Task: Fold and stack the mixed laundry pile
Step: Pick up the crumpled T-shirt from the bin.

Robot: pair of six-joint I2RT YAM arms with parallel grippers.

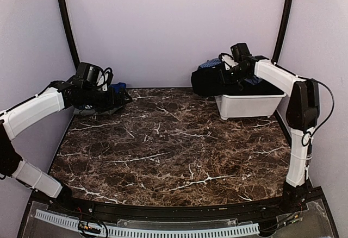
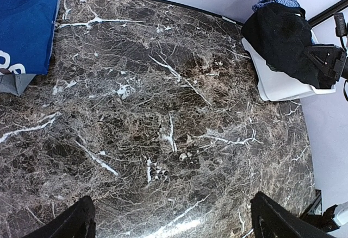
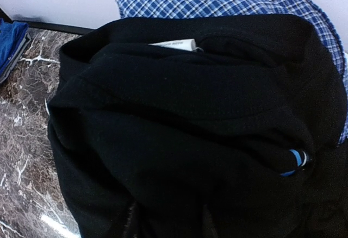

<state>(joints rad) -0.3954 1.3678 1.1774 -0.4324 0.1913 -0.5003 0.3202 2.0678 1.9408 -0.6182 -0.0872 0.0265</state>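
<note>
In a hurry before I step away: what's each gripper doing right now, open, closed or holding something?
Left gripper: open, holding nothing.
Right gripper: pressed into the black garment; partly open; whether it is closing cannot be told.

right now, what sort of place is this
Probably a robot test booth, not a home: a marble-look table boxed in by plain lilac walls, with a white bin heaped with laundry.

Dark marble bench (image 1: 174, 151): white bin (image 1: 250, 106) sits at two o'clock, blue tee (image 2: 24, 23) lies flat at ten.
</note>
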